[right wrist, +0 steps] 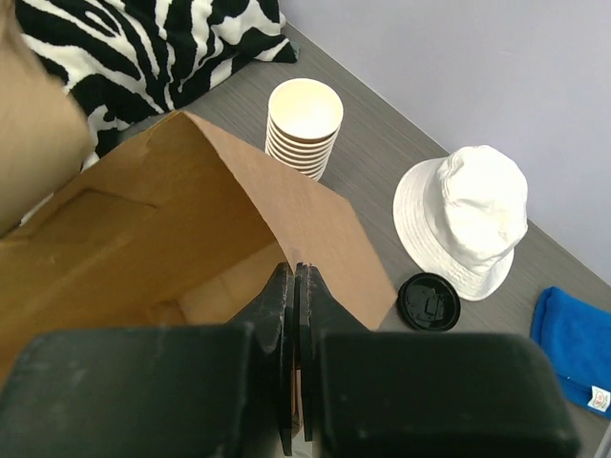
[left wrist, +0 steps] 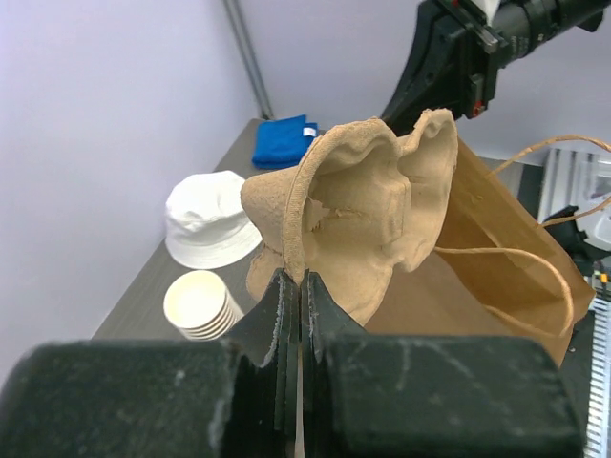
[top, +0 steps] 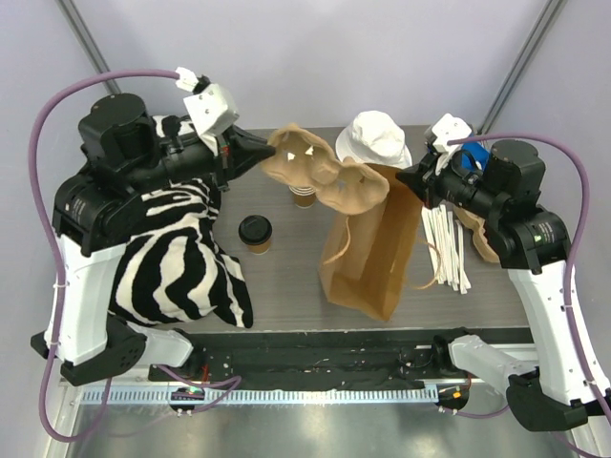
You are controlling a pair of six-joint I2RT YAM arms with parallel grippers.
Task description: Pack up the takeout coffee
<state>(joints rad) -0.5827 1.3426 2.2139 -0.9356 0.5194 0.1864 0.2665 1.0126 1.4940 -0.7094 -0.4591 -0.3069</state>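
The takeout coffee [top: 256,232], a small brown cup with a black lid, stands on the table left of the paper bag [top: 372,250]. My left gripper [top: 277,148] is shut on the edge of the brown pulp cup carrier [top: 329,174], which hangs above the table beside the bag's mouth. In the left wrist view the carrier [left wrist: 368,215] rises from my shut left gripper [left wrist: 294,279]. My right gripper [top: 409,181] is shut on the bag's upper rim. In the right wrist view my right gripper [right wrist: 296,272] pinches the bag [right wrist: 191,239], which gapes open.
A stack of lidless paper cups [right wrist: 304,119] stands under the carrier. Behind the bag lies a white hat [top: 374,138], with a loose black lid [right wrist: 429,301] and a blue cloth [right wrist: 573,345] near it. A zebra cloth [top: 177,250] covers the left side. White sticks [top: 449,250] lie to the right.
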